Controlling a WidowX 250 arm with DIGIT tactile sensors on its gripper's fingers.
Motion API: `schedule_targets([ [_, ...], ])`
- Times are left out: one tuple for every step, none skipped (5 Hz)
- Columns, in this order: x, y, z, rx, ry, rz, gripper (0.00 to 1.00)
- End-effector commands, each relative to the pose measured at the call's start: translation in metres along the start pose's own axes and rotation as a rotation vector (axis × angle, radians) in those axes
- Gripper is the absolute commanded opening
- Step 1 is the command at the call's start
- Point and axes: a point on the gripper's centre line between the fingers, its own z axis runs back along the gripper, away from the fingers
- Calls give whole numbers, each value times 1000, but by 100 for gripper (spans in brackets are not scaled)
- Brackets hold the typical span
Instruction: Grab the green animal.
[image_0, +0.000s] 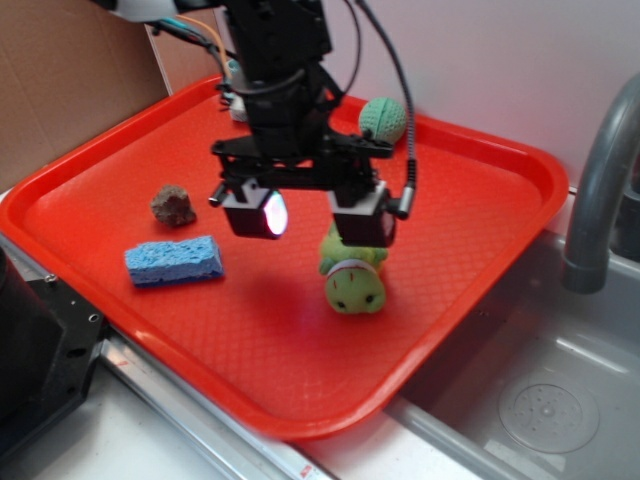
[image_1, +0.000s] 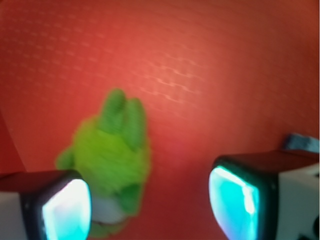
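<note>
Right now your gripper (image_0: 311, 215) hangs spread wide, holding nothing; the green animal (image_0: 352, 276) lies on the tray (image_0: 480, 180) under one finger, not between both. It looks soft and light, so expect squashing; pinch across its plump body.

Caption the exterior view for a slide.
Open gripper hovering over the green animal on a red tray.

On my red tray (image_0: 480, 190) I count one green plush animal (image_0: 354, 280) near center, one blue sponge (image_0: 174, 260) at nine o'clock, one brown rock (image_0: 173, 205) at ten o'clock and one dark green knitted ball (image_0: 384, 119) at one o'clock. My one gripper (image_0: 308, 214) carries two lit fingers (image_0: 258, 213).
</note>
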Motion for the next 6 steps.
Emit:
schedule_targets([
  [6,-6,3,-4,-3,-13,100],
  [-8,-7,-11,-12,69,13,100],
  [-7,-8,-29,17,133,2,52],
  [22,-11,-15,20,90,-54,0],
  [30,-9,19,11,31,-311,0],
  [-7,15,74,106,-32,-488,0],
])
